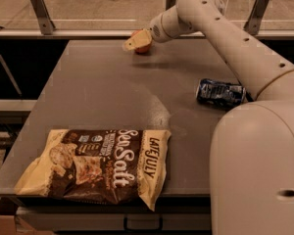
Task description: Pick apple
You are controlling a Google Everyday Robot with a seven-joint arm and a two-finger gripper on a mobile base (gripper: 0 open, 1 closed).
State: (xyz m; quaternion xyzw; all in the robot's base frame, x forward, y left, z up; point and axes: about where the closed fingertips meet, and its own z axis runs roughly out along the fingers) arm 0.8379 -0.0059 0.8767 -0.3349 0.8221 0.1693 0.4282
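Now, gripper (pixel 133 42): held at the far edge of the bench (pixel 103 92), right at the apple (pixel 144 48); whether the jaws are open or closed cannot be told.
Apple position: far edge, partly hidden by the gripper.
Roll risk: apple could be nudged off the far edge if contacted on one side only.
Slip risk: round skin could be squeezed out if gripped off-centre.
Others: can (pixel 220 92), chip bag (pixel 98 165), well apart; no interference expected.

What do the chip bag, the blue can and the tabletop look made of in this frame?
Chip bag: glossy plastic film, judging by its crinkles and sheen. Blue can: thin metal, probably aluminium; dented and reflective. Table: smooth matte grey, perhaps laminate; faint glare only. The gripper is at the apple near the far edge.
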